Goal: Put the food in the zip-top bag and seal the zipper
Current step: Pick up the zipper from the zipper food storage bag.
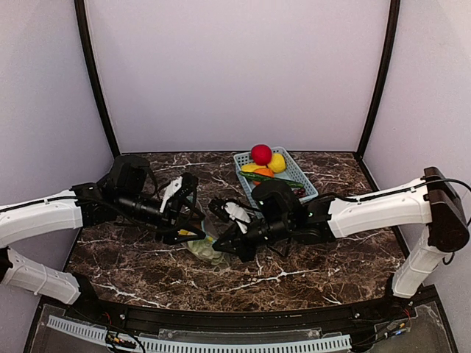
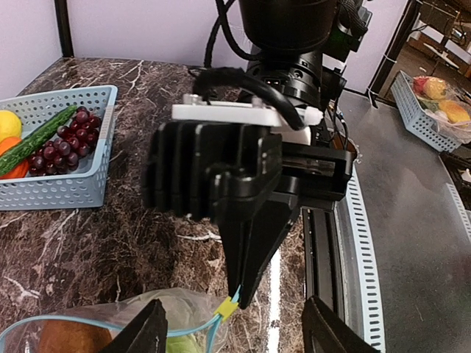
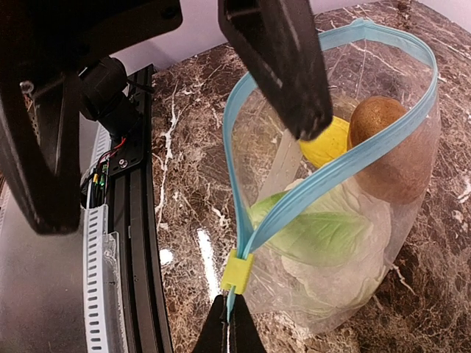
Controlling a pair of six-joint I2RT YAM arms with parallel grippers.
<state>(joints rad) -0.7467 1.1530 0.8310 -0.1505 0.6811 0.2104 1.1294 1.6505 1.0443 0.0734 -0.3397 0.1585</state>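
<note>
**Right gripper** (image 3: 228, 329): the fingers are closed, pinching the end of the zipper (image 3: 346, 165) just below the yellow slider (image 3: 237, 271), at the bottom centre of the right wrist view.

**Left gripper** (image 2: 235, 305): the fingers stand wide apart and hold nothing. In the right wrist view one finger (image 3: 287, 66) hangs over the bag's mouth at the upper centre. Contact with the bag cannot be determined.

**Bag** (image 3: 268, 173): lies on the marble table (image 1: 331, 257) between the two grippers, at the lower centre of the top view. The mouth is open and the zipper forms a wide loop.

**Contents:** a banana (image 3: 329, 143), a brown fruit (image 3: 394, 151), a green leafy piece (image 3: 316, 235) and a pale lumpy cauliflower (image 3: 338, 283) beneath it.

**Basket** (image 1: 303, 175): stands behind the bag in the top view, well apart. It holds a red ball (image 1: 260, 154) and grapes (image 2: 66, 136).
</note>
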